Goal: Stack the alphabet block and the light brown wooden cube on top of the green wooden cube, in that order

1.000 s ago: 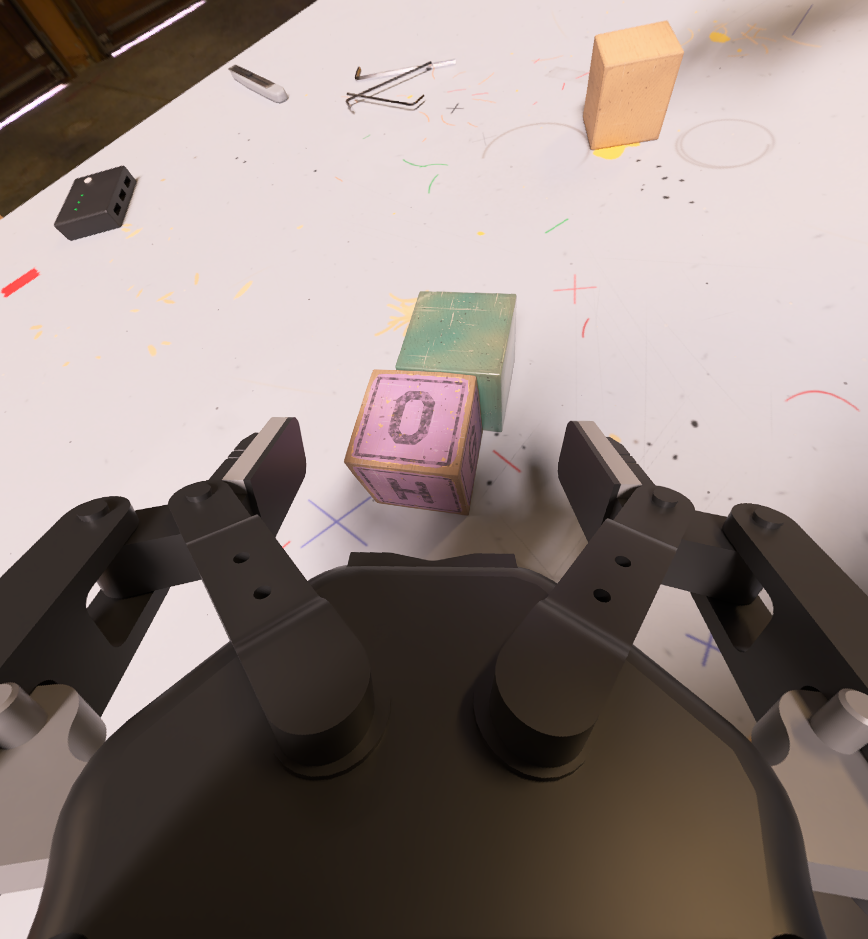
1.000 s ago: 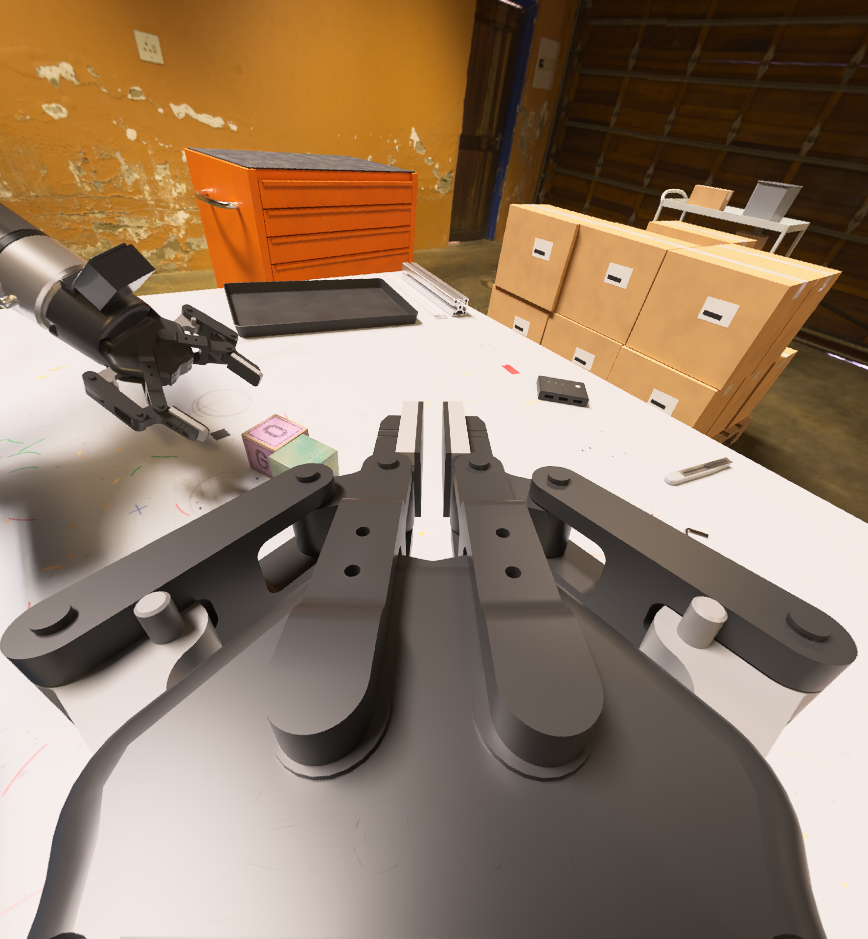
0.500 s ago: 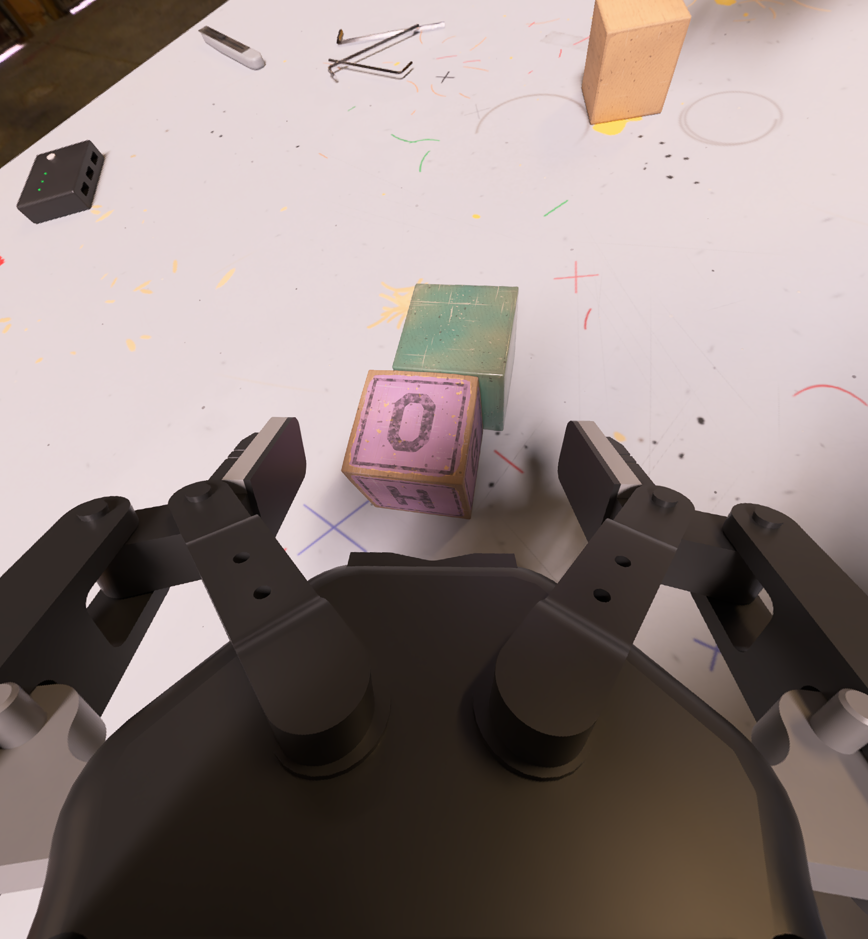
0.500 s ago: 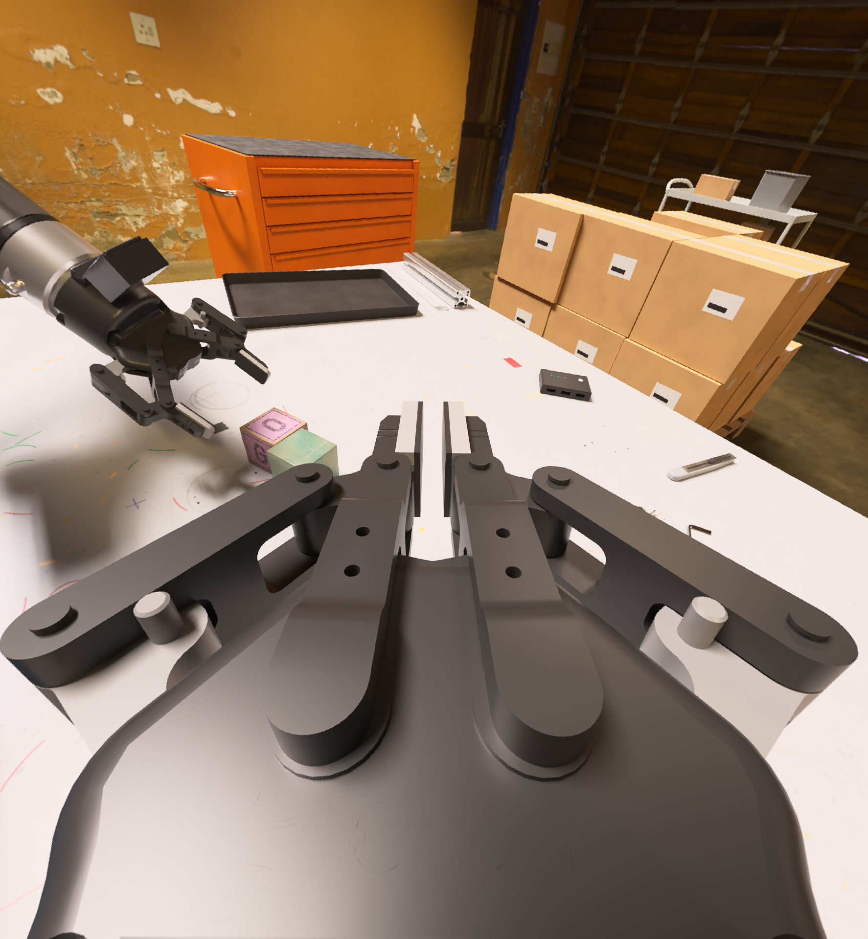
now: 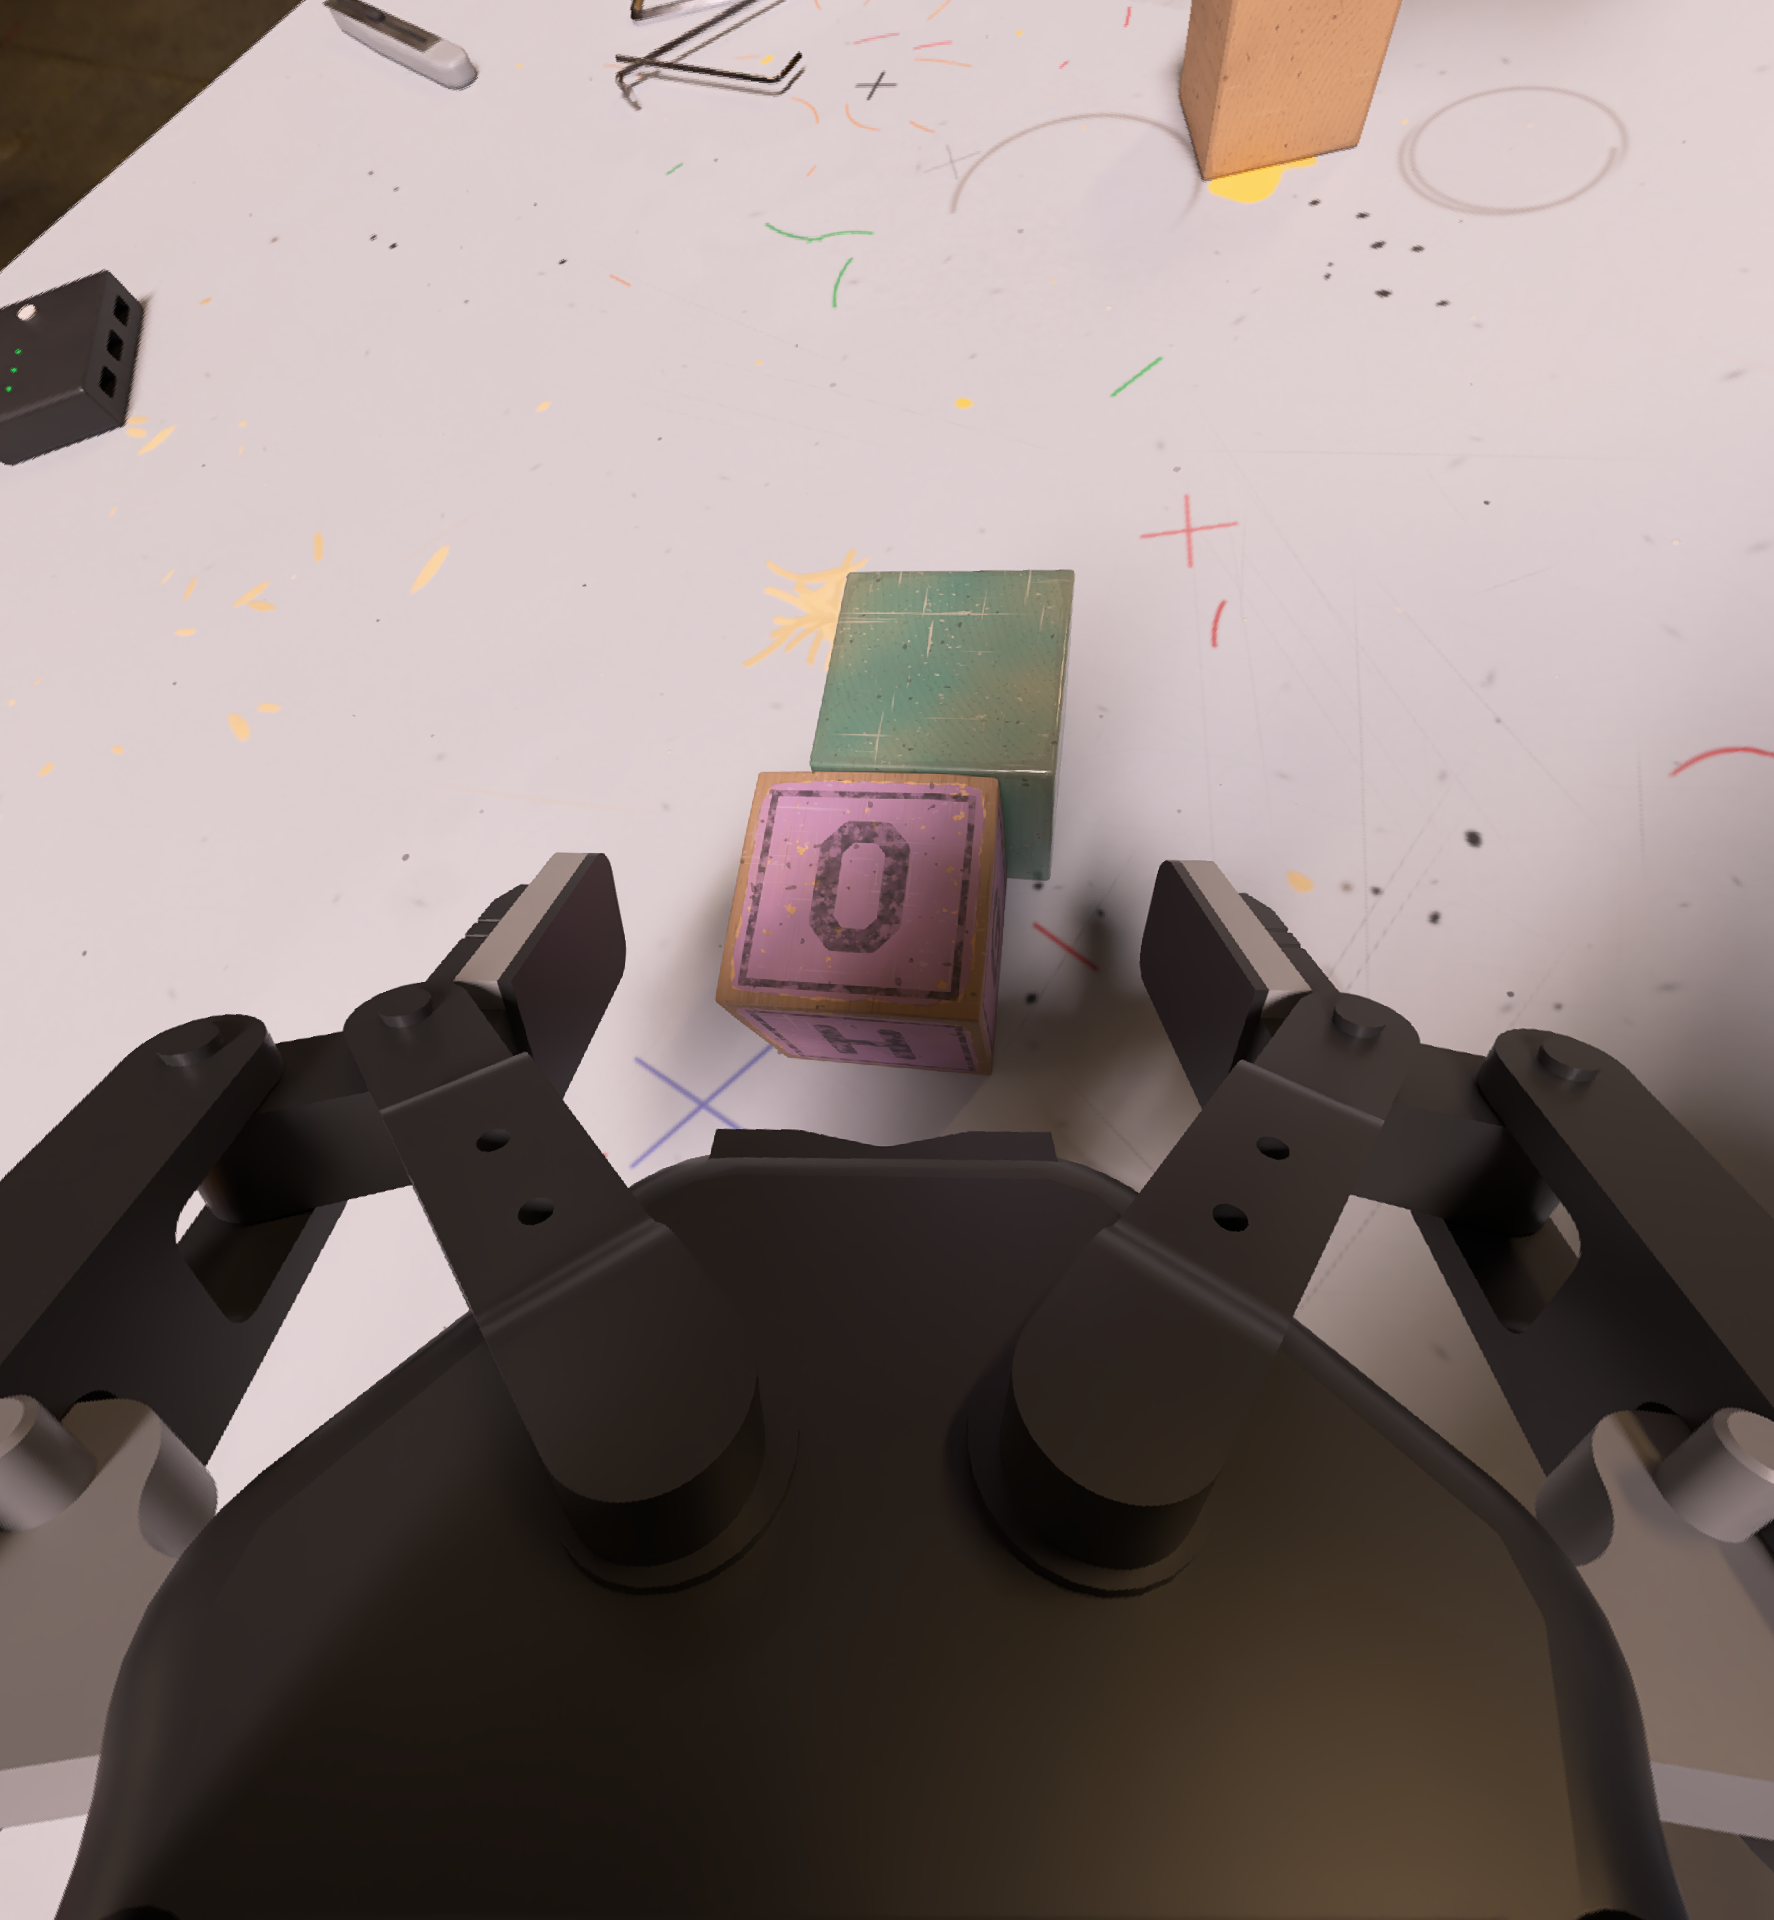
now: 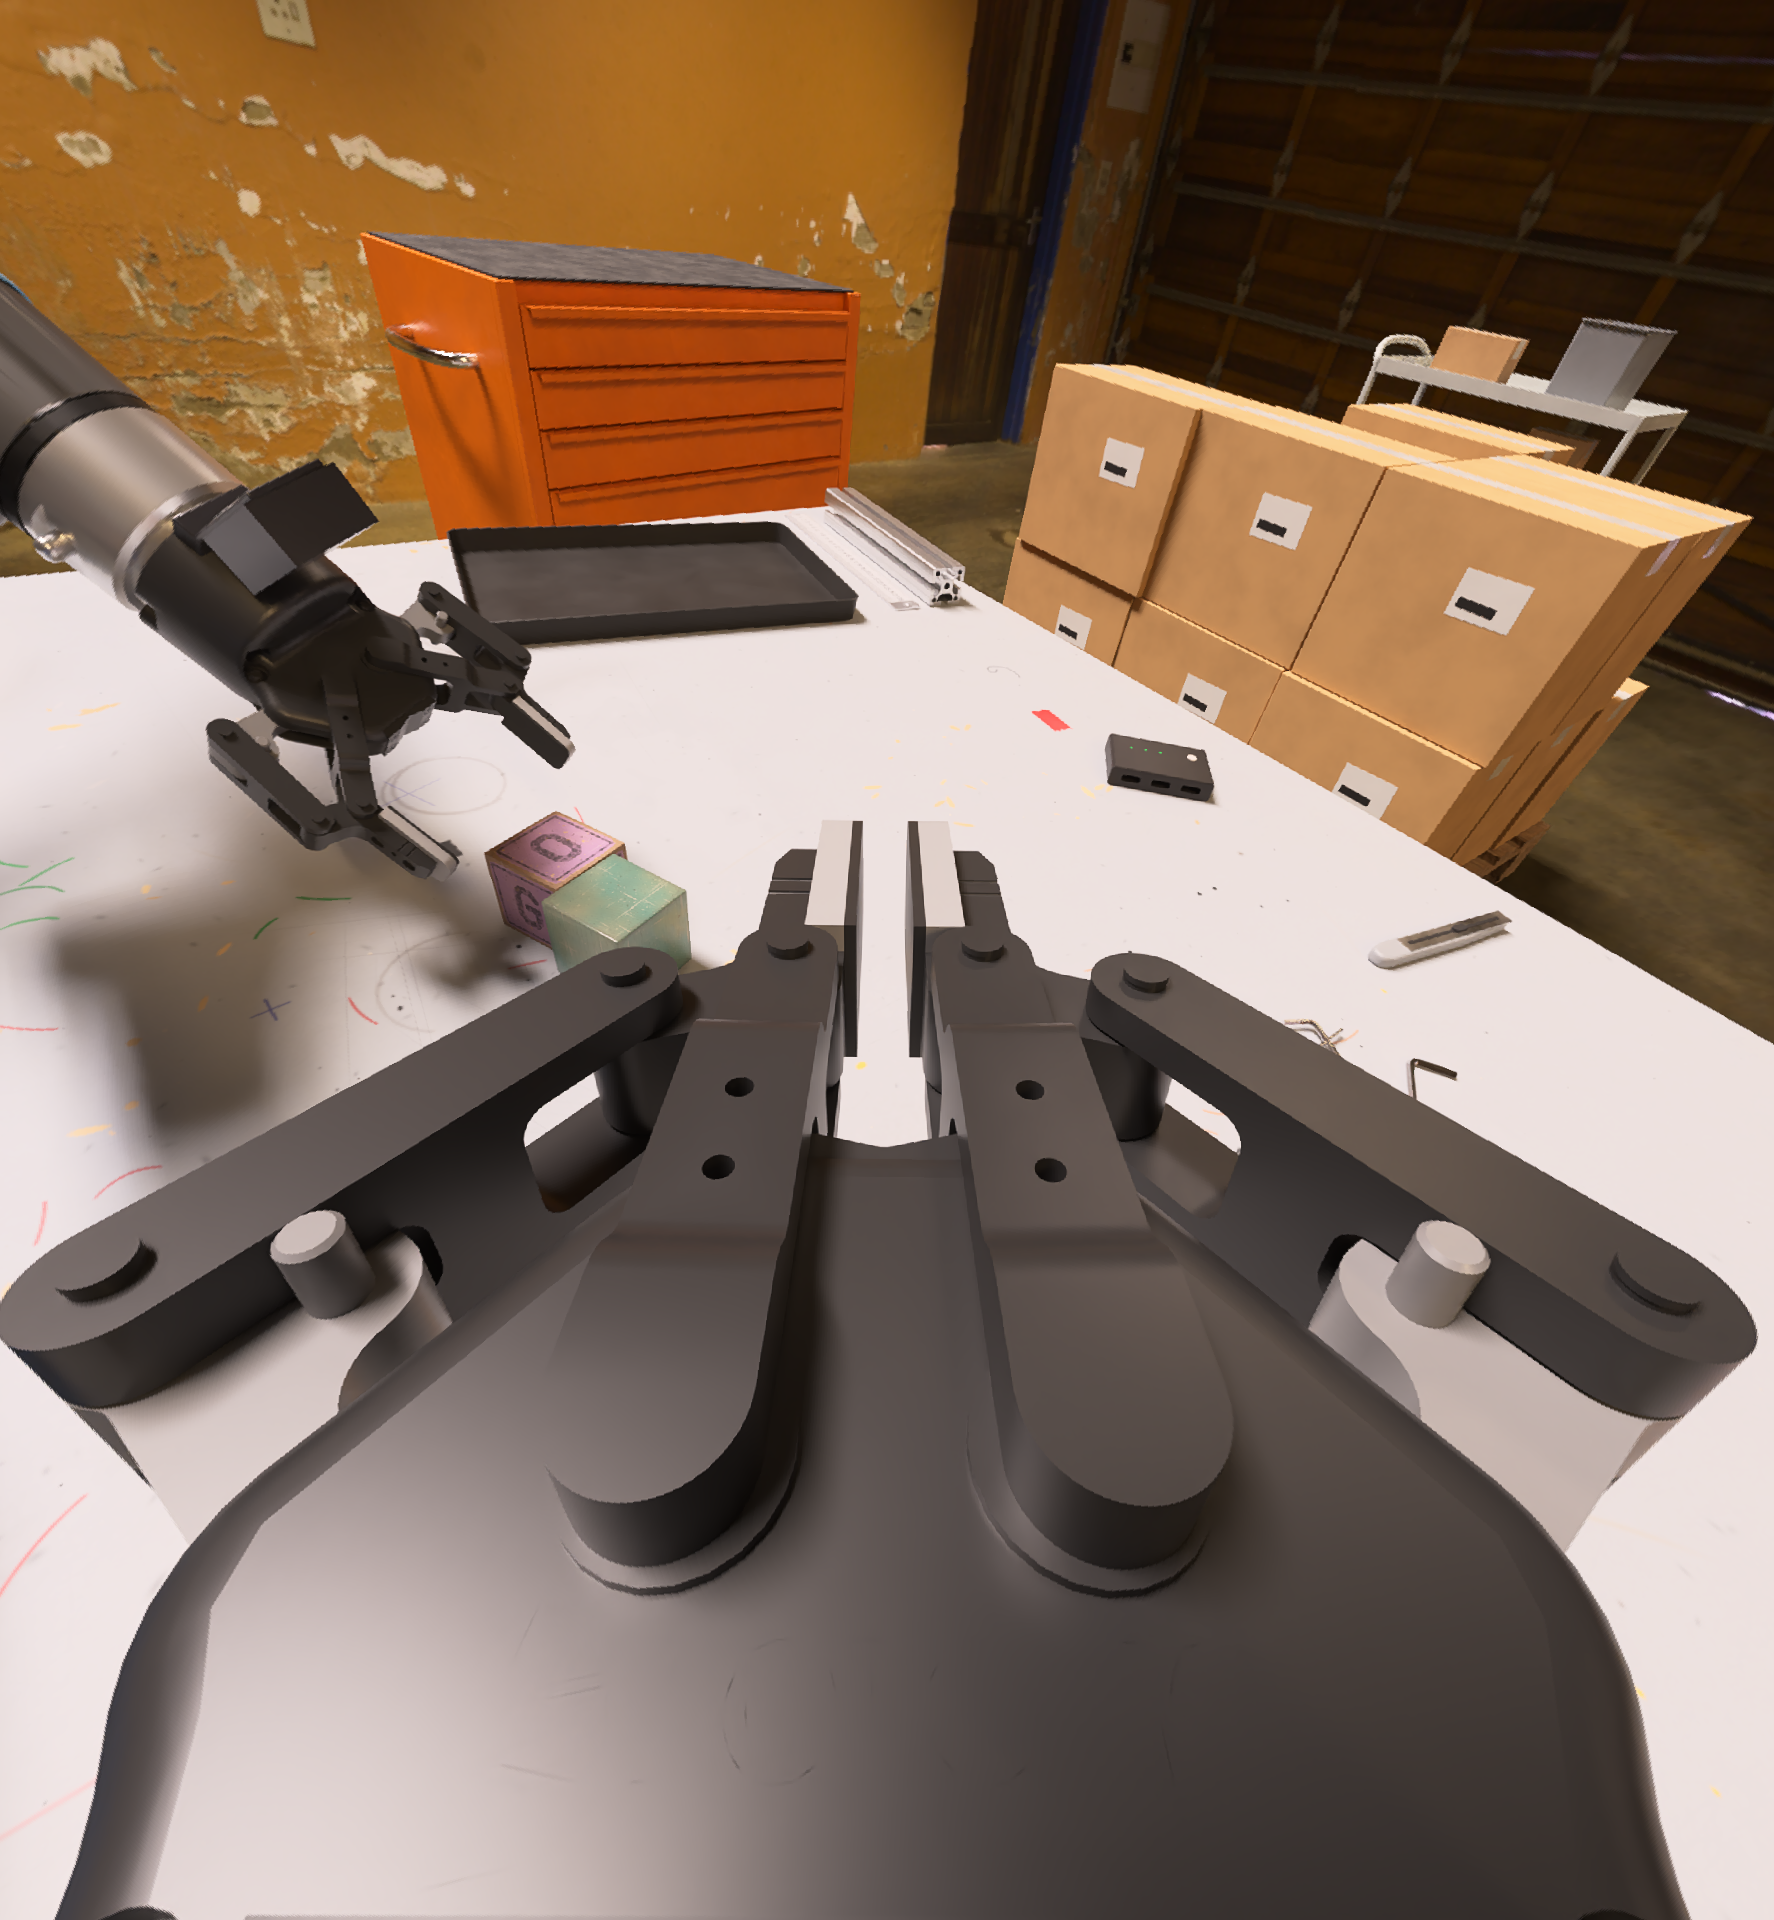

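Just ahead of spread left end effector [image 5: 883,935]: alphabet block [image 5: 862,914].

The left gripper [image 5: 883,914] is matt black, with flat dark pads backed by grey metal, paired small holes in each finger, round pivot pins and silvery cylinders at the outer links. The right gripper [image 6: 883,914] is charcoal grey with pale grey pads [image 6: 839,868] and white side brackets. The left arm [image 6: 83,457] has a silver wrist with a black band and a blue patch above.
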Controlling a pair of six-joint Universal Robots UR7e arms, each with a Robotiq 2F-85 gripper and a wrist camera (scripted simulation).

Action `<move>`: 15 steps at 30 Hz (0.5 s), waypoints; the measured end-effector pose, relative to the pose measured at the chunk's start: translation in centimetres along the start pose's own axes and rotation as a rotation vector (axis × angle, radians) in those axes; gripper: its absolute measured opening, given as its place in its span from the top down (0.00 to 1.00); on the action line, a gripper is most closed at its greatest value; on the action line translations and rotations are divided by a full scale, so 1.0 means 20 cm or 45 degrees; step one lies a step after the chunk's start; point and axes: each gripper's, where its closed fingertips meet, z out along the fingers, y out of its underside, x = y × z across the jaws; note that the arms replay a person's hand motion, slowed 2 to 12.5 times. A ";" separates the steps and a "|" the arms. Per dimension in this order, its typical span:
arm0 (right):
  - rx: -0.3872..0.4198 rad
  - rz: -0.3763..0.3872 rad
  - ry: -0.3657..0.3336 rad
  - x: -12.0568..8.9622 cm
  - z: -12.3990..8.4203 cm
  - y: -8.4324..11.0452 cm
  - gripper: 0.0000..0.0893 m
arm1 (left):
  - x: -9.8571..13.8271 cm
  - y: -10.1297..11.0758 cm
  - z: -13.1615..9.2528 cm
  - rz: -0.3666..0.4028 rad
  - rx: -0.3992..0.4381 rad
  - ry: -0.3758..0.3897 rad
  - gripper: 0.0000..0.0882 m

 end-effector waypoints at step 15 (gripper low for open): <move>-0.013 -0.008 -0.003 0.00 0.00 0.01 0.91 | 0.01 0.03 0.05 0.050 -0.017 0.082 0.03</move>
